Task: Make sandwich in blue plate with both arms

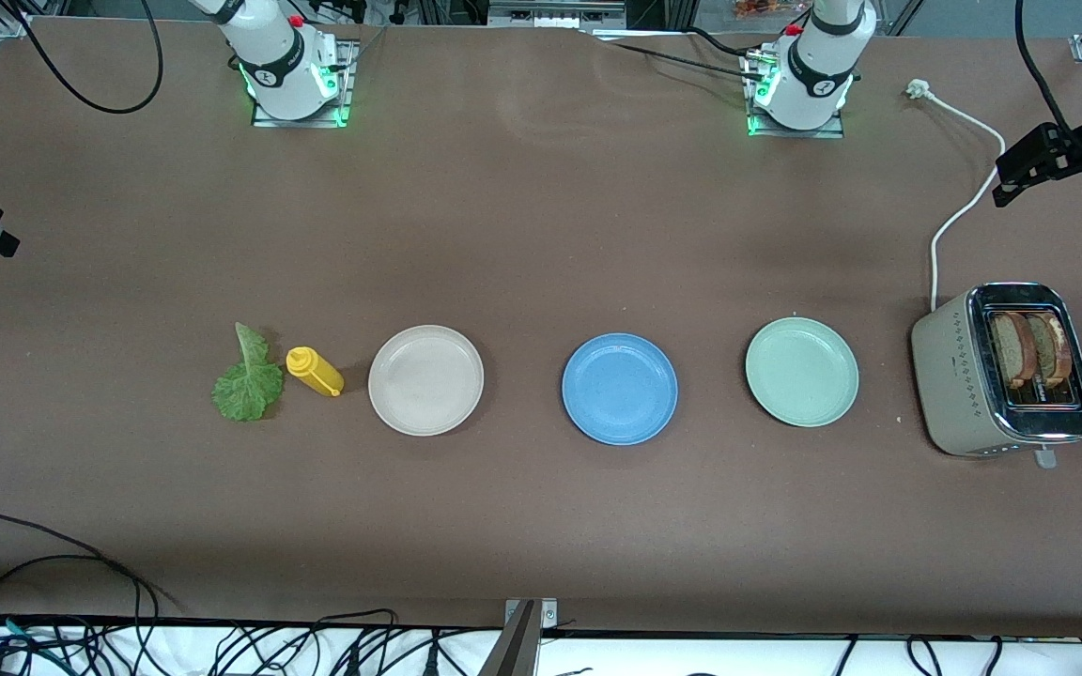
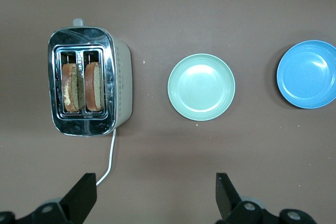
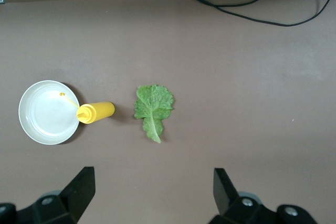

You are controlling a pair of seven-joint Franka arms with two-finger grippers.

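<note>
Awaiting assembly: blue plate empty, mid-row between pale green plate and beige plate, both empty. Bread slices upright in toaster at left arm's end, under left gripper, jaws wide. Lettuce leaf beside yellow bottle at right arm's end, under right gripper, jaws wide.

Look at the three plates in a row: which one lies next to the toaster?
The green plate. It sits at the left arm's end of the row, beside the toaster; the blue plate is in the middle and the white plate by the bottle.
</note>
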